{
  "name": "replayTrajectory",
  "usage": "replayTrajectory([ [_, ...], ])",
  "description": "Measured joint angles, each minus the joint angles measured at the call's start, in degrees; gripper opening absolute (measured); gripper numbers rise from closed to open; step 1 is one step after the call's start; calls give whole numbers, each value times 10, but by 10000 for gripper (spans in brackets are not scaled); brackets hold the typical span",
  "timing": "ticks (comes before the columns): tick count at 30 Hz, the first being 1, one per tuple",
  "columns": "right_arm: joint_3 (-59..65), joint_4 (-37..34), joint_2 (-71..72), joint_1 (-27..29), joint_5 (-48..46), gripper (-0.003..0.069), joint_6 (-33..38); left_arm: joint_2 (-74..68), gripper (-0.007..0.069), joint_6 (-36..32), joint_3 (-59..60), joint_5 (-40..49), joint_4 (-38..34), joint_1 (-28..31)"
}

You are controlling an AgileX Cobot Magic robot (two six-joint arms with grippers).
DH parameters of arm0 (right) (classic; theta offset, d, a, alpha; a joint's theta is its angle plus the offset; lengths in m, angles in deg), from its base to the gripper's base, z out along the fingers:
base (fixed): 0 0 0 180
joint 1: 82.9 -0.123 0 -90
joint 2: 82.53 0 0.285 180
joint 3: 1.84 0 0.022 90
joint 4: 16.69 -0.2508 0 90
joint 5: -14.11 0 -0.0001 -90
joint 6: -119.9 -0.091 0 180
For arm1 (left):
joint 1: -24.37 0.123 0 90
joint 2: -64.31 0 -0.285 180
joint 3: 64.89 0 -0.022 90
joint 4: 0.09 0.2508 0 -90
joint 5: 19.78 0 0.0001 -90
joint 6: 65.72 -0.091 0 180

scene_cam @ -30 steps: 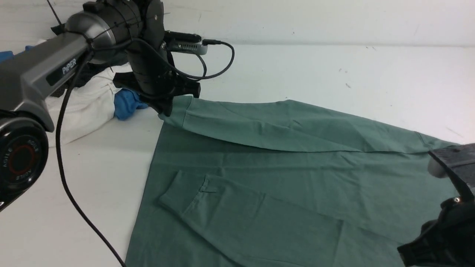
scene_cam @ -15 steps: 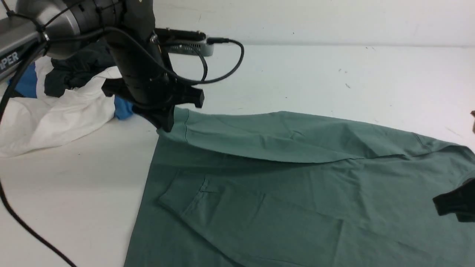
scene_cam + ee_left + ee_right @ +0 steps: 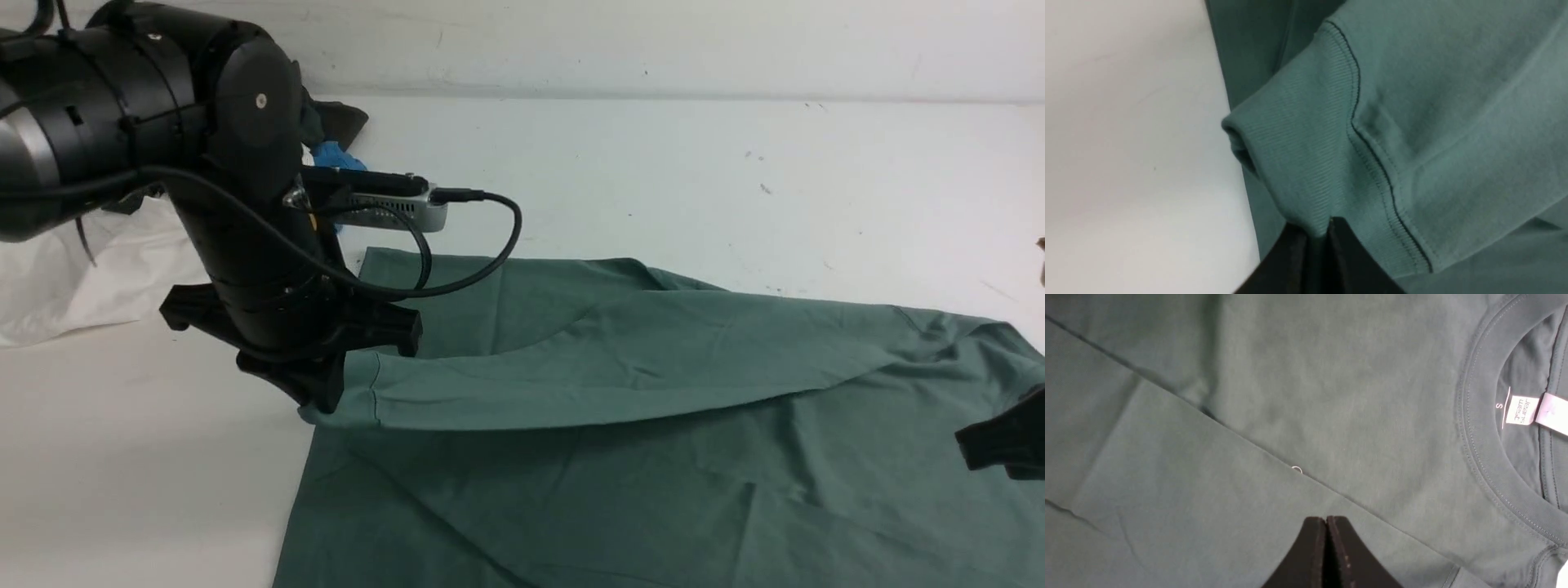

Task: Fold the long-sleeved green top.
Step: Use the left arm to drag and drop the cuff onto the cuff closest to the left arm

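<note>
Cloth sits pinched in the left gripper (image 3: 1318, 228). We see its two black fingers closed to a sliver on the ribbed cuff (image 3: 1298, 163) of one sleeve (image 3: 612, 367) of the green top (image 3: 653, 490). The cuff's open end hangs free above the pale bench (image 3: 735, 180). From the front we find that gripper holding the cuff at the left edge of the spread cloth, with the sleeve stretched as a long raised band from the top's far right side. The top itself lies flat on the bench, filling the near right of the front view.

The right gripper (image 3: 1326, 524) is closed tight with nothing between its fingers. It hangs over the top's chest area, and we cannot tell whether its tips touch the cloth. The ribbed collar (image 3: 1478, 428) and white neck tag (image 3: 1521, 410) lie nearby.

Against half a second ago, we see the left gripper has come nearer to us and lower, and the sleeve has swung with it over the body. The other sleeve, folded on the body before, is now hidden under it, and the top's far left corner lies uncovered. The left arm now blocks more of the white garment (image 3: 49, 278) and blue garment (image 3: 335, 155) behind it. The black part of the right arm at the frame's right edge sits where it did half a second ago.
</note>
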Motion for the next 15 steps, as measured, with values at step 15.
replayTrajectory([
  [15,0,-35,0,0,0,-9,3,6,25,4,97,-3,-16,-1],
])
